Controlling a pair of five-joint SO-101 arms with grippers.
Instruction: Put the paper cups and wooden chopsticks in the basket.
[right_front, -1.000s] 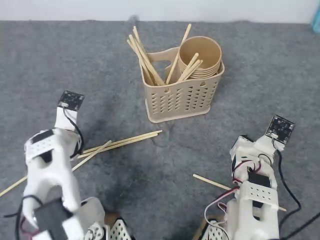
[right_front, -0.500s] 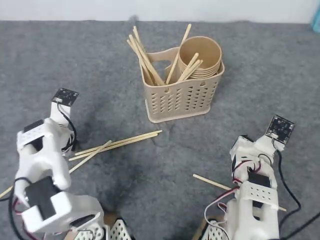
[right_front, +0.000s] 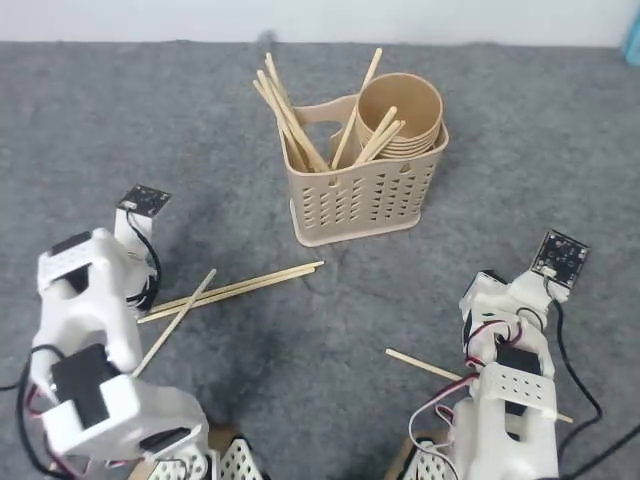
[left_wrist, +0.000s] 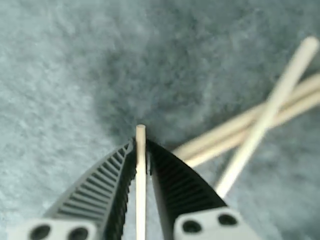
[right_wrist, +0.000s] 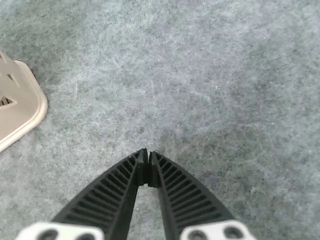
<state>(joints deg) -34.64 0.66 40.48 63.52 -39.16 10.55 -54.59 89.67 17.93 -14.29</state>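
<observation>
My left gripper (left_wrist: 141, 146) is shut on a wooden chopstick (left_wrist: 140, 165) whose tip pokes out past the fingertips, just above the carpet. Beside it, one loose chopstick (left_wrist: 265, 120) lies across a pair (left_wrist: 235, 135). From above, the left arm (right_front: 85, 300) stands over the left ends of that pair (right_front: 250, 283) and the single chopstick (right_front: 175, 320). The beige basket (right_front: 365, 205) holds stacked paper cups (right_front: 400, 100) and several chopsticks (right_front: 290, 115). Another chopstick (right_front: 425, 366) lies by the right arm. My right gripper (right_wrist: 148, 170) is shut on nothing above bare carpet.
Everything sits on grey carpet (right_front: 520, 180). A corner of the basket (right_wrist: 20, 110) shows in the right wrist view. A pale wall runs along the far edge. The right arm (right_front: 510, 380) stands at the front right.
The left arm swung left and then back slightly. The single loose chopstick turned to a steeper angle, and the stick end at the left edge has left view. The right arm stayed still.
</observation>
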